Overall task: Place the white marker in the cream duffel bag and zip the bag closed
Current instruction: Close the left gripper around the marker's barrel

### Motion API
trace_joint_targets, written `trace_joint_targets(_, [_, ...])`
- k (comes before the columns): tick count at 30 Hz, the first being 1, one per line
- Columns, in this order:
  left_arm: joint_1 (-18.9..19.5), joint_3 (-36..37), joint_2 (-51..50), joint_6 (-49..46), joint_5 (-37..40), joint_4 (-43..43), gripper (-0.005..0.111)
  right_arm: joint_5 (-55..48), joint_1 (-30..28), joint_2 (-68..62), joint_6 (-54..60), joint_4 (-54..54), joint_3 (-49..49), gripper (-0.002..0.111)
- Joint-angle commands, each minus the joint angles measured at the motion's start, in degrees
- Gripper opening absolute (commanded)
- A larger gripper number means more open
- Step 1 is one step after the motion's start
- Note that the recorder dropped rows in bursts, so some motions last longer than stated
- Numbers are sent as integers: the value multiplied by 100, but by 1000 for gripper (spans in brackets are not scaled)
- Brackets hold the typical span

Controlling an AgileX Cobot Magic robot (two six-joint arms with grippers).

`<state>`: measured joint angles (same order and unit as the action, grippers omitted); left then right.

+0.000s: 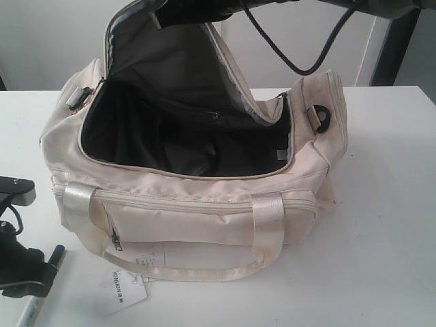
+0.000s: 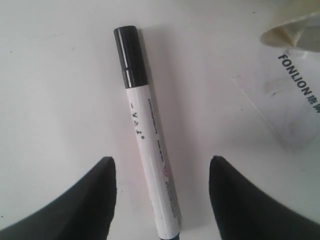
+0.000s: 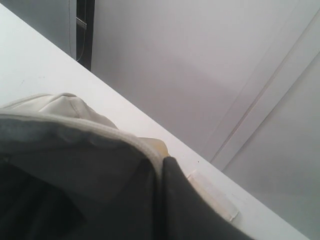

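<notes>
- White marker [image 2: 145, 125]: lies flat on the white table [image 1: 388, 225], outside the bag, at about 7 o'clock from it in the exterior view. Dark cap points toward roughly 1 o'clock; dark print runs along the barrel.
- Left gripper [image 2: 161, 161]: jaws spread wide, one black finger [image 2: 85, 205] on each side of the marker's barrel. Neither finger is seen touching it. Nothing held.
- Cream duffel bag [image 1: 204, 204]: sits mid-table, long side facing the camera, main zip undone. Mouth gapes and shows the dark lining [image 1: 170, 129].
- Top flap [image 1: 170, 61]: stands raised at the bag's 12 o'clock, grey inner face toward the camera.
- Right gripper [image 1: 158, 13]: at the flap's upper edge, at the top border of the exterior view. Jaws closed, pinching the flap's rim and holding it up. The wrist view shows cream piping and grey lining close up, against the wall behind.
- Near handle [image 1: 269, 231]: shiny cream, drooping over the front face down to the table at 6 o'clock.
- Front pocket zip pull [image 1: 116, 238]: hangs near the bag's 8 o'clock corner.
- Paper tag [image 1: 122, 289]: white, printed "FONLION", flat on the table near the marker, between it and the handle loop.
- Black strap ring [image 1: 320, 117]: on the bag's 3 o'clock end.
- Black cable [image 1: 272, 48]: loops down above the bag at about 1 o'clock.
</notes>
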<state>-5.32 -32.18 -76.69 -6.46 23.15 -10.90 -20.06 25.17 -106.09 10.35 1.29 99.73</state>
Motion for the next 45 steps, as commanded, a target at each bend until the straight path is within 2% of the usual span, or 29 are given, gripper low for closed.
trace_joint_targets(1, [-20,48,-259,45,-18,-103,59,86,-63,92,-9,23,16,0])
trace_joint_targets(12, [-20,48,-719,45,-274,-122,58,86,-63,92,-9,23,16,0])
trace_joint_targets(18, [-20,48,-739,33,-365,-122,43,86,-63,92,-9,23,16,0])
trace_joint_targets(30, [-20,48,-1073,24,-468,-122,43,86,-63,92,-9,23,16,0])
trace_joint_targets(31, [-20,48,-1073,24,-468,-122,39,86,-63,92,-9,23,16,0])
trace_joint_targets(33, [-20,48,-1073,24,-435,-122,25,86,-63,92,-9,23,16,0])
trace_joint_targets(35, [-20,48,-1062,24,-413,-97,1,86,-63,92,-9,23,16,0])
trace_joint_targets(40, [-10,48,-962,175,-437,-97,0,86,-63,92,-9,23,16,0])
trace_joint_targets(45, [-10,48,-356,212,-361,-97,0,86,-63,92,-9,23,16,0])
